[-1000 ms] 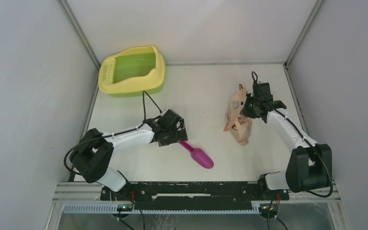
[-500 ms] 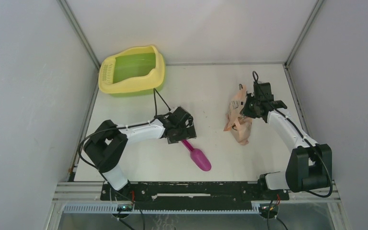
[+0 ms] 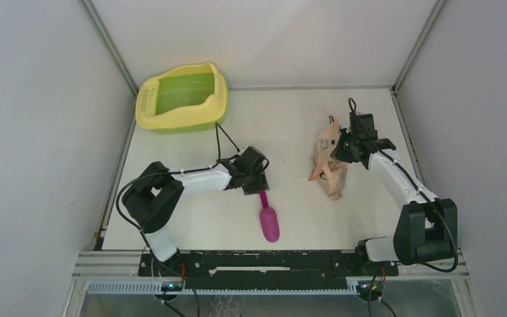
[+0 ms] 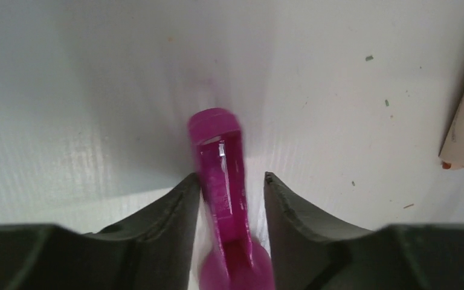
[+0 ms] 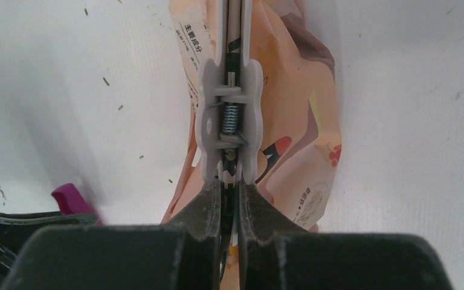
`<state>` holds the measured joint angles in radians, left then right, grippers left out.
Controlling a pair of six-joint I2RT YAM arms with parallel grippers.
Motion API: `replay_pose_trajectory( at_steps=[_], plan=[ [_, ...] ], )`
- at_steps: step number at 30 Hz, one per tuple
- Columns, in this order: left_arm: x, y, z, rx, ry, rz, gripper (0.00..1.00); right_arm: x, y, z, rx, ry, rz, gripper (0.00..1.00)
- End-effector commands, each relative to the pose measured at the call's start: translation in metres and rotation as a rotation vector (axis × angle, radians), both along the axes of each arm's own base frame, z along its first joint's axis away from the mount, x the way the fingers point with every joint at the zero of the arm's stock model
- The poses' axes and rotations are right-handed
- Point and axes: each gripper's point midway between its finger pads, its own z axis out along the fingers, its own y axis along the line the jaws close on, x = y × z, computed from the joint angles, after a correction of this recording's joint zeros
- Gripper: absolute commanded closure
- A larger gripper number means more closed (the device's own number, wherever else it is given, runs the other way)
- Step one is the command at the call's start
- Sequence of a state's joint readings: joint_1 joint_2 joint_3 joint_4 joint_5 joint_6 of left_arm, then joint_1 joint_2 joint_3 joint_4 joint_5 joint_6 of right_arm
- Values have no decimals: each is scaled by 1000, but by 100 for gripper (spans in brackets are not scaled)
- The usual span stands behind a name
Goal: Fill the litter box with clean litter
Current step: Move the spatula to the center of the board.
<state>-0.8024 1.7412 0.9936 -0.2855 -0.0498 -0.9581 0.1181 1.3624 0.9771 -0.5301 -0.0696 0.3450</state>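
Left fingers (image 4: 175,211) astride magenta plastic scoop (image 4: 220,175) handle: one touching, other gapped, not clamped. Centre handle, then squeeze square. Right fingers (image 5: 202,211) clenched on white plastic spring clip (image 5: 208,109) of pink-orange printed bag (image 5: 290,121). Yellow-rimmed green plastic litter box (image 3: 178,119) well apart from both, far-left.

The handle of the magenta scoop (image 4: 216,136) sits between the parted fingers of the left gripper (image 4: 231,180), over the white table (image 4: 66,90).
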Motion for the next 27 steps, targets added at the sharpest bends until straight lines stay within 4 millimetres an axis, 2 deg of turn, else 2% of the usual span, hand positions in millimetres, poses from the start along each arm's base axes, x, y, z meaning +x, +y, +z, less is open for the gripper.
replay_pose_trajectory(
  at_steps=[1,6,10,13,17,22,27],
  plan=[
    [-19,2,-28,25,79,-28,57,-6,-1,-2,-6,14,12,100],
    [-18,1,-32,34,79,-39,72,-8,0,-4,-2,16,14,100],
    [-15,3,-29,51,72,-45,73,-8,1,-3,0,14,16,100],
    [-7,13,-24,89,49,-32,73,-8,1,-2,1,11,18,100],
    [17,44,-18,141,13,39,72,-9,1,-2,0,11,18,100],
    [56,100,-1,198,-41,187,69,-10,3,-1,2,11,21,100],
    [91,144,27,231,-90,306,68,-10,7,1,9,5,27,100]
  ],
)
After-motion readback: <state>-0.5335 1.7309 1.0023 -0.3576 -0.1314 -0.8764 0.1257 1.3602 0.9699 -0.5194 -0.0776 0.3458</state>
